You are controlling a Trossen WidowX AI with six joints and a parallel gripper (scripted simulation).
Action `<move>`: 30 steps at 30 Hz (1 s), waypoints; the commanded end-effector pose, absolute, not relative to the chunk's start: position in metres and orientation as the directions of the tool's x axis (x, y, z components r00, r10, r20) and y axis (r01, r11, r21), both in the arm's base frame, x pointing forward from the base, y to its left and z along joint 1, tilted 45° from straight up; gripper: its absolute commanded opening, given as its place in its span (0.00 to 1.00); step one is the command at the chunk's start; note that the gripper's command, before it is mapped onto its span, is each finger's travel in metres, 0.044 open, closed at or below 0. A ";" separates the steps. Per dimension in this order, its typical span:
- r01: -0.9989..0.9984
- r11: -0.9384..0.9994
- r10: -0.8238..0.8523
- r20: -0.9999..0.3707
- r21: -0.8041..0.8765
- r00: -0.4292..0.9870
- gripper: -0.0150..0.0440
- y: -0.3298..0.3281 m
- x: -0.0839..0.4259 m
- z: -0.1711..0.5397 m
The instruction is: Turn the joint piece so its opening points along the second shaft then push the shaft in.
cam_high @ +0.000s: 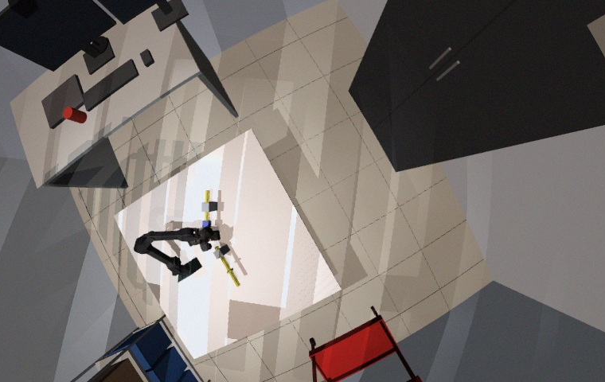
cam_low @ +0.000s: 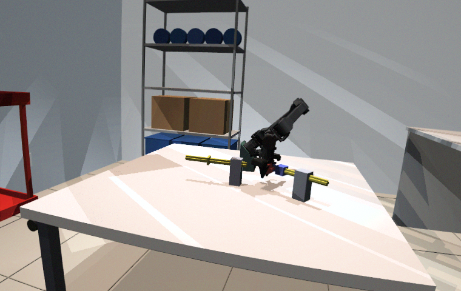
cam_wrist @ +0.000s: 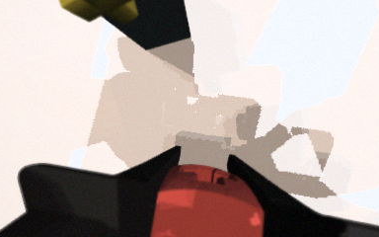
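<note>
The red joint piece (cam_wrist: 206,212) (cam_low: 270,168) is between the fingers of my gripper (cam_wrist: 203,155) (cam_low: 264,173), which is shut on it. The piece hangs on the blue hinge part (cam_low: 281,170) (cam_high: 205,223) at the end of the first yellow shaft (cam_low: 319,179) (cam_high: 207,195), held in a grey block (cam_low: 301,185) (cam_high: 205,206). The second yellow shaft (cam_low: 195,158) (cam_high: 233,276) (cam_wrist: 98,7) passes through the other block (cam_low: 235,173) (cam_high: 220,252) (cam_wrist: 162,20). Its end is apart from the red piece. The red piece's opening is hidden.
A small yellow collar (cam_low: 208,160) (cam_high: 229,270) sits on the second shaft, on the far side of its block from my gripper. Both blocks stand on the white table (cam_low: 153,216) (cam_high: 258,189), one on each side of my gripper. A red cart (cam_high: 353,350) (cam_low: 2,97) stands beside the table.
</note>
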State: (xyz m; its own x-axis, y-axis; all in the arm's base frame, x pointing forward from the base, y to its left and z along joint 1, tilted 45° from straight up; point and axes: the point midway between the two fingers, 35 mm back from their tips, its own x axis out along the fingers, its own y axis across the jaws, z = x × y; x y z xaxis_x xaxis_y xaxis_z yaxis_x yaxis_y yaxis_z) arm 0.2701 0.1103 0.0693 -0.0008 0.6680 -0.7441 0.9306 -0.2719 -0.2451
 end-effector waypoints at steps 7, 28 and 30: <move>0.969 -0.189 0.576 -0.817 -0.157 -0.020 0.25 0.104 0.275 0.071; 0.975 -0.172 0.555 -0.832 -0.141 -0.022 0.25 0.102 0.276 0.071; 0.975 -0.172 0.554 -0.832 -0.140 -0.022 0.25 0.102 0.276 0.071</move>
State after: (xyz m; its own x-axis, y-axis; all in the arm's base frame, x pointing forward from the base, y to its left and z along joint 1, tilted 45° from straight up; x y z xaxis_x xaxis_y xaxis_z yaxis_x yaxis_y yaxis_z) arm 0.2756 0.1026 0.0711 -0.0220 0.5573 -0.8300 0.9741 -0.1750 -0.1432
